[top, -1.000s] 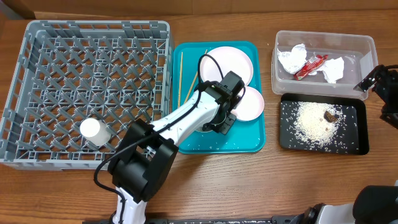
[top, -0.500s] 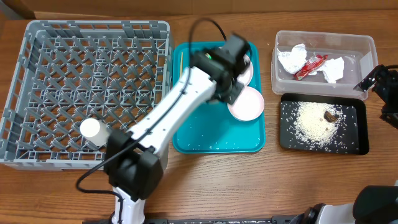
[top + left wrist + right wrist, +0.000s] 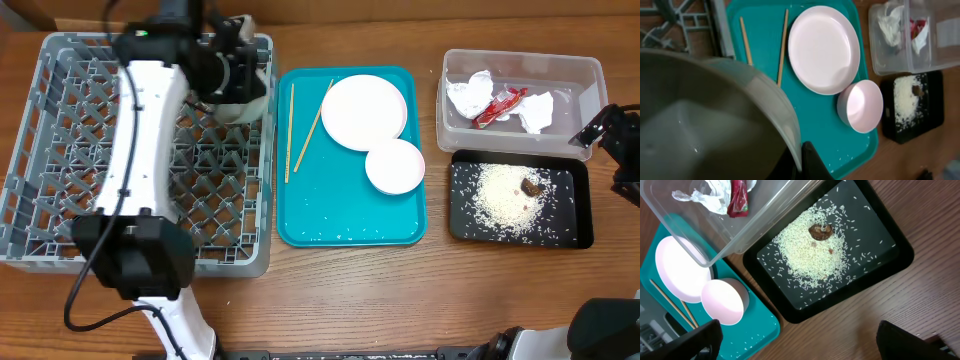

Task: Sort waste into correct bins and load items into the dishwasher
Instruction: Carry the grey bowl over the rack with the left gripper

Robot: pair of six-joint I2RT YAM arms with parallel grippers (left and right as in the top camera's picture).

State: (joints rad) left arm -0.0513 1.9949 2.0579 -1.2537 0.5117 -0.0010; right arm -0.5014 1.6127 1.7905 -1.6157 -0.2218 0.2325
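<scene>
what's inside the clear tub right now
The clear tub holds two crumpled white paper pieces with a red snack wrapper lying between them. Anything lying under the paper is covered and cannot be seen.

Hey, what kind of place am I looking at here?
Likely a robot lab's mock kitchen-cleanup station, not a real kitchen: a grey dish rack, a teal tray holding a large white plate, and a clear tub of rubbish sit on a wooden table.

Overhead straight down over table [image 3: 330, 300], wrist views closer, all three sharing teal tray [image 3: 810, 120]
</scene>
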